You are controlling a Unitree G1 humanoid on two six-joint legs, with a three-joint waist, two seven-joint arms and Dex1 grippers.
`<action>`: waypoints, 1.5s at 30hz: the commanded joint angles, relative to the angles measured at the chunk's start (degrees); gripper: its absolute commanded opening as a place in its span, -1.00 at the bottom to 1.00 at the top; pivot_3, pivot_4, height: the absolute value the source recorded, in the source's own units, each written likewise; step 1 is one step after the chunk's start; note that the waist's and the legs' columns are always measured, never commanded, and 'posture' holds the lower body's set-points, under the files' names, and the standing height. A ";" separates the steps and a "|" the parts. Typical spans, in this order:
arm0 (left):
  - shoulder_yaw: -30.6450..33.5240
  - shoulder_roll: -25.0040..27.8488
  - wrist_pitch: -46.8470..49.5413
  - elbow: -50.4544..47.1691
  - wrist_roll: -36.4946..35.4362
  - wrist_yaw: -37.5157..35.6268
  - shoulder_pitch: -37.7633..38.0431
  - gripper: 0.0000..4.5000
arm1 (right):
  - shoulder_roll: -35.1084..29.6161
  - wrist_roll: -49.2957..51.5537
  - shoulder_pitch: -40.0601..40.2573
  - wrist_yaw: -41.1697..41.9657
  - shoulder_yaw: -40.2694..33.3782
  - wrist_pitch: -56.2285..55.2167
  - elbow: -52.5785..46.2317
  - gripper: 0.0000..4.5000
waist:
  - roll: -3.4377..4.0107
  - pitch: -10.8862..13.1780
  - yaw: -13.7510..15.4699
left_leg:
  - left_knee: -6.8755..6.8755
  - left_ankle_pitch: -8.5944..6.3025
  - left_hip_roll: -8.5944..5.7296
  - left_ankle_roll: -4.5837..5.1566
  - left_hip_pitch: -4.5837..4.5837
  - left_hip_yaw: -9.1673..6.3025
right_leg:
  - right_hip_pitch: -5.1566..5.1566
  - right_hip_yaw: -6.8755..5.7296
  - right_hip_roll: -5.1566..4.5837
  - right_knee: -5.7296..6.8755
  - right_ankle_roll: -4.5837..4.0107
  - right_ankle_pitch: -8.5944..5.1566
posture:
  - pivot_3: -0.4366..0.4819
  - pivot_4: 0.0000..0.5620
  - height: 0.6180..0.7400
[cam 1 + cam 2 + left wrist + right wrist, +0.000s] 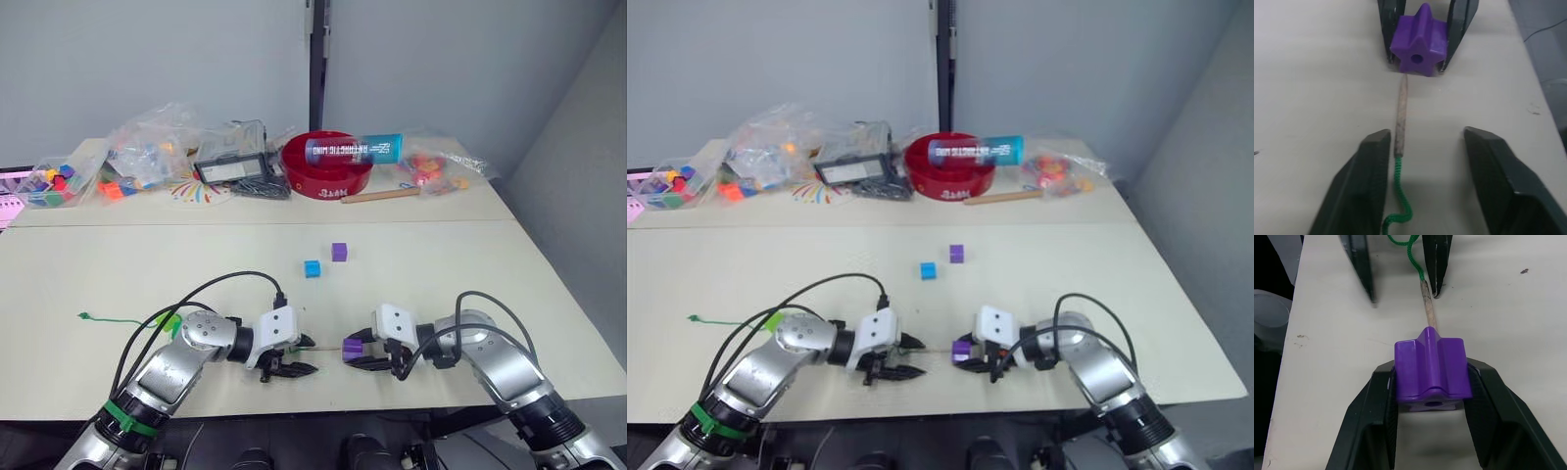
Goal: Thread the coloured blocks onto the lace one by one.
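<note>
Head view: low in the frame, the right gripper (pixel 364 351) clamps a purple block (pixel 352 346) facing the open left gripper (pixel 290 357); blue (pixel 312 268) and purple (pixel 339 252) blocks wait mid-worktop (pixel 118 274). Left wrist view: the lace (pixel 1400 117) lies loose, tip short of the hole, the clamped block not threaded yet.

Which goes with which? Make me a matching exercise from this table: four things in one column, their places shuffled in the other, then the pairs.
1. star-shaped purple block
2. sky blue block
3. lace tip
4. red bowl

A. at the back of the table
B. between the open left hand's fingers
C. clamped in the right hand
D. loose, mid-table

Pairs: 1-C, 2-D, 3-B, 4-A
</note>
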 commanded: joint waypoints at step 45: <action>-0.25 3.39 7.93 -7.53 -1.12 -1.31 -4.51 -1.00 | 0.77 -0.98 -0.43 -2.44 0.97 2.18 -0.39 -0.39 | 0.00 0.00 -0.26 | 0.00 0.00 0.00 0.00 0.02 -0.01 | -0.02 0.01 0.02 0.01 0.00 0.00 | -0.05 -0.47 0.85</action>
